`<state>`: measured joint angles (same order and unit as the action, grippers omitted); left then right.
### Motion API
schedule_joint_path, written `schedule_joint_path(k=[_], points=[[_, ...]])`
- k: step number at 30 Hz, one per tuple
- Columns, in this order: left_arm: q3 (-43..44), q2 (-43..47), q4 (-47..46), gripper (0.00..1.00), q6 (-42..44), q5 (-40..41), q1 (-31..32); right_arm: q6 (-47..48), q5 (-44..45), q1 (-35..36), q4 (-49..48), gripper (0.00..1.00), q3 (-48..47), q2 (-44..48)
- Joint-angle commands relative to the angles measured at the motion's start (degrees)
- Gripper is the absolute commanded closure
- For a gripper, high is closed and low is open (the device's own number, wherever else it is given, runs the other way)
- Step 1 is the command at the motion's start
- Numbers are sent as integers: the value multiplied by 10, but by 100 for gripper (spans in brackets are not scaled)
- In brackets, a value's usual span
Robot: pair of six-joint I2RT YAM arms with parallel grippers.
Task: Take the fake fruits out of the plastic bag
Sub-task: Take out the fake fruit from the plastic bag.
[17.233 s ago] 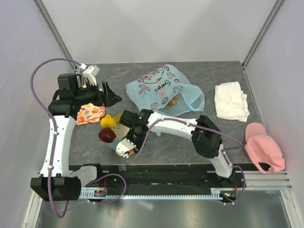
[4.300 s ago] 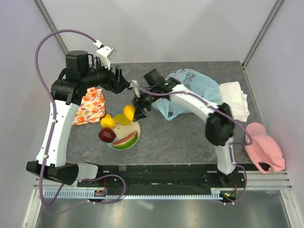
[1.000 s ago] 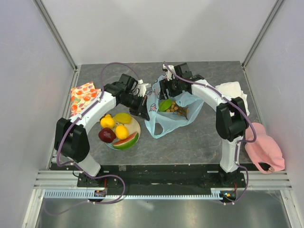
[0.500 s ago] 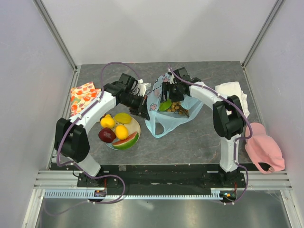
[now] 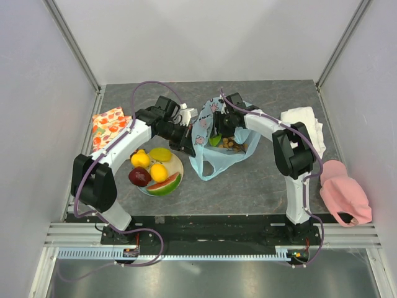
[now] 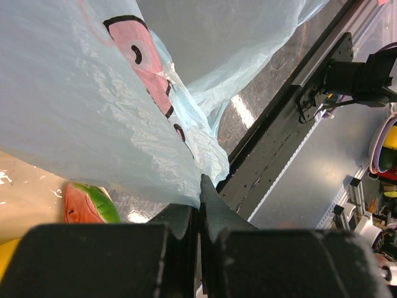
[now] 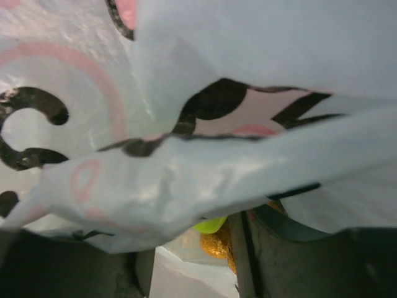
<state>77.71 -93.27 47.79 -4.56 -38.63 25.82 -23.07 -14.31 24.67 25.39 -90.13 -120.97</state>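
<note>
- The bag (image 5: pixel 214 162) sits mid-counter (image 5: pixel 267 180), a bit toward the far edge, with its mouth facing up. That looks deliberate, so an arm can go in from above.
- The left gripper (image 6: pixel 200 205) is at the bag's left rim. Its jaws are pressed right together with no gap, and the film looks pinched between them. My guess is it's holding that side up and back so the mouth doesn't flop shut.
- The right gripper (image 5: pixel 217 129) is down inside the mouth from the far side. Film is draped all over its camera, but its jaws are about half open, with nothing gripped yet.
- 2 fruits are left in the bag: a green piece (image 7: pixel 208 225) and the grapes (image 7: pixel 217 245) touching it, low in the bag just under the right gripper.
- 5 fruits are already out on the plate (image 5: pixel 178 162), left of the bag and toward the near edge. They include the lemon (image 5: pixel 140 159), apple (image 5: pixel 139 176), orange (image 5: pixel 159 172) and watermelon slice (image 5: pixel 165 184).
- So it's mostly done. The tricky bit, I'd say, is the thin film snagging the fingers before they reach the green piece.
</note>
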Motion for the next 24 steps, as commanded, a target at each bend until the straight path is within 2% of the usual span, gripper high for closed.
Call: schedule_joint_path(k=[1, 5, 10, 12, 17, 18, 19, 22, 24], points=[[14, 9, -11, 98, 19, -5, -2, 34, -19, 1, -25, 52, -13, 2], [36, -6, -10, 98, 24, -2, -2, 78, -40, -11, -25, 56, -22, 48], [69, -26, -11, 98, 37, 5, -2, 107, -75, -60, 9, 59, -15, 106], [110, -47, -14, 98, 44, 20, -2, 125, -110, -90, 24, 59, -5, 148], [225, -107, -13, 98, 60, 34, -1, 177, -133, -123, 71, 59, 8, 256], [239, -117, -12, 94, 58, 37, -2, 186, -152, -125, 93, 59, 4, 267], [252, -131, -11, 69, 56, 42, -2, 195, -166, -124, 105, 59, -1, 279], [305, -133, -6, 28, 60, 82, -3, 210, -227, -124, 126, 60, -11, 320], [314, -121, -4, 21, 66, 109, -9, 219, -246, -116, 123, 60, -17, 347]])
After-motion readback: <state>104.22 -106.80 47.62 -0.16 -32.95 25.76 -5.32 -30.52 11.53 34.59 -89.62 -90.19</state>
